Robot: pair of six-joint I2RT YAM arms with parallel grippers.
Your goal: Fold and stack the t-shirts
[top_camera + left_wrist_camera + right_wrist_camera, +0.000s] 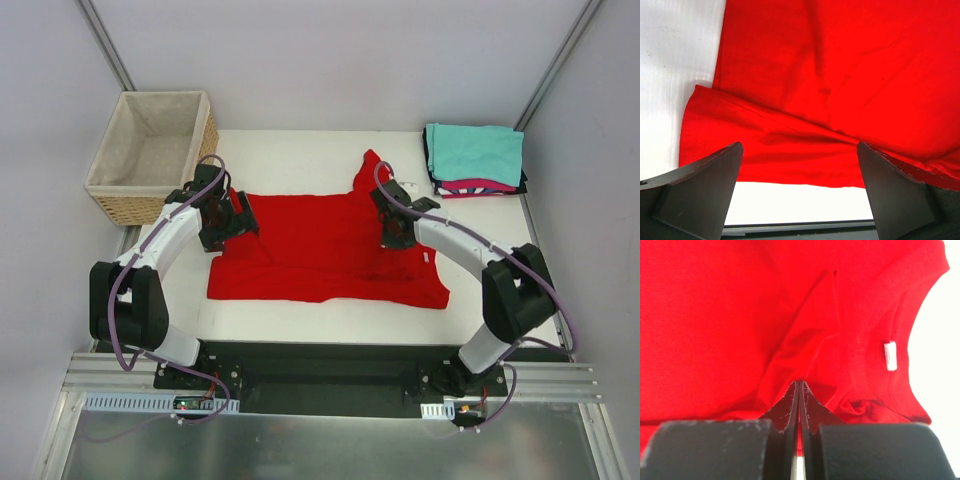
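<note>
White counter (300, 150) fills the middle of the top view, with pale walls closing it in. At the bottom edge the two arms stand on a black base plate (320, 370). The left arm (165, 240) curves up the left side and the right arm (470, 250) up the right.

Between them a red t-shirt (310, 250) lies spread across the centre of the counter. Its lower left edge is folded over and one sleeve points toward the top of the frame.

The left jaws stand wide open above the shirt's left edge. Both dark fingers (705, 190) are clear of the cloth, over a folded flap.

The right jaws are closed on a raised ridge of red cloth near the collar, just left of the white neck label (890, 355).

Farther back, a wicker basket (130, 208) sits at the upper left. At the upper right is a folded stack, teal t-shirt (475, 152) on top, magenta-pink t-shirt (475, 185) beneath, black t-shirt (428, 160) showing at the edges.
</note>
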